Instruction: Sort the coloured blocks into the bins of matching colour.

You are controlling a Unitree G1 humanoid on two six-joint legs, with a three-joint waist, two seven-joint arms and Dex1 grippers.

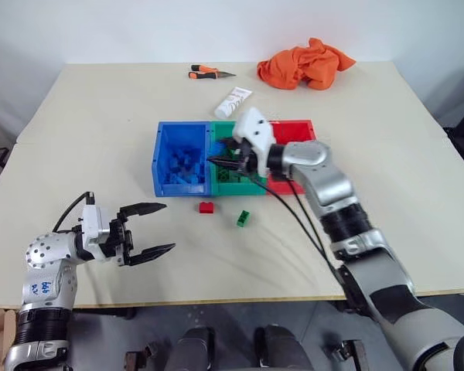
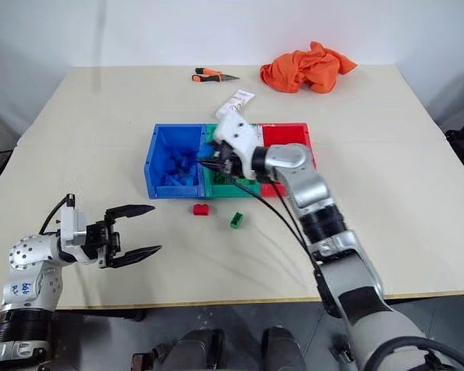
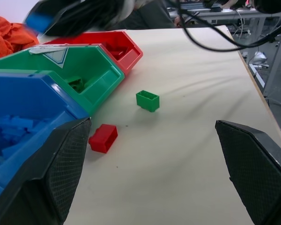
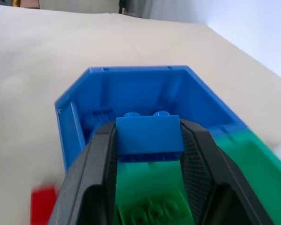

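Note:
My right gripper (image 4: 149, 130) is shut on a blue block (image 4: 149, 137). It hovers over the green bin (image 1: 221, 128), pointing toward the blue bin (image 1: 164, 158), which holds several blue blocks. The red bin (image 1: 294, 130) adjoins the green one on the right. A red block (image 1: 207, 207) and a green block (image 1: 243, 218) lie on the table just in front of the bins. My left gripper (image 1: 159, 229) stands open near the table's front left, pointing at those two blocks from a distance, with nothing between its fingers.
At the far side of the table lie an orange cloth (image 1: 305, 63), a white tube (image 1: 233, 101) and an orange-handled tool (image 1: 209, 73). Black cables hang from my right arm in front of the bins. The table's front edge runs close under my left gripper.

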